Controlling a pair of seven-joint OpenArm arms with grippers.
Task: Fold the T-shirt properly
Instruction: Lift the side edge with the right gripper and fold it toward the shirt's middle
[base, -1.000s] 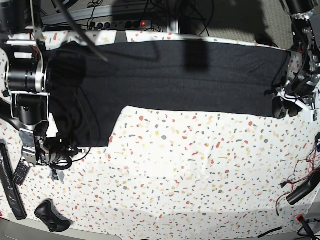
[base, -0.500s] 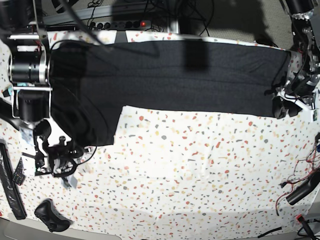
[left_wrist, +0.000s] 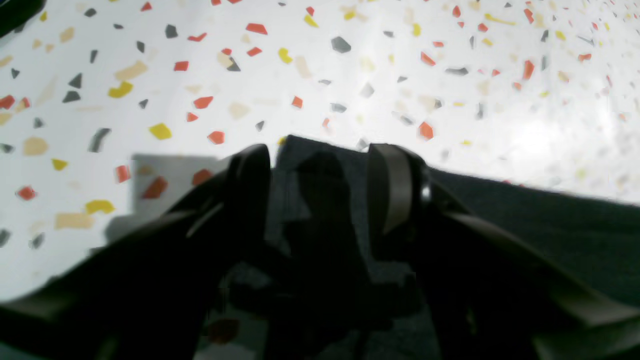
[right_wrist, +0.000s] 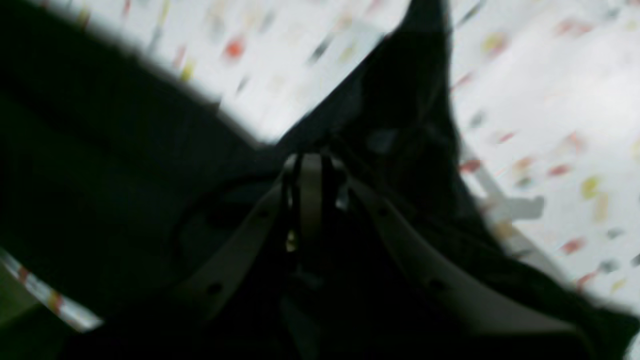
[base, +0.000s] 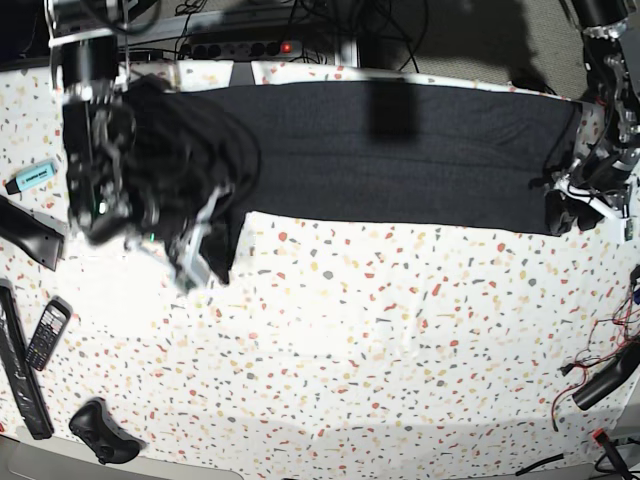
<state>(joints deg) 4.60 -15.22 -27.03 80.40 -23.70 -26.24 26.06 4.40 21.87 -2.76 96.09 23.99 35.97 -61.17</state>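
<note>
The black T-shirt (base: 400, 160) lies spread along the far side of the speckled table (base: 380, 340), plain side up. My right gripper (base: 190, 245) is shut on the shirt's left end and holds it lifted and bunched above the table. In the right wrist view the fingertips (right_wrist: 310, 170) meet with black cloth (right_wrist: 410, 100) pinched between them. My left gripper (base: 562, 212) rests at the shirt's right front corner. In the left wrist view its fingers (left_wrist: 250, 185) stand apart, with the cloth corner (left_wrist: 320, 160) lying between them.
A power strip (base: 250, 47) lies behind the table. A teal marker (base: 35, 175), a phone (base: 45, 335), a black controller (base: 100, 430) and a black bar (base: 20, 380) lie at the left edge. Cables (base: 600, 380) lie at the right front.
My right arm has moved from the left front edge up and to the right, lifting the shirt's left end with it. The left arm has not moved.
</note>
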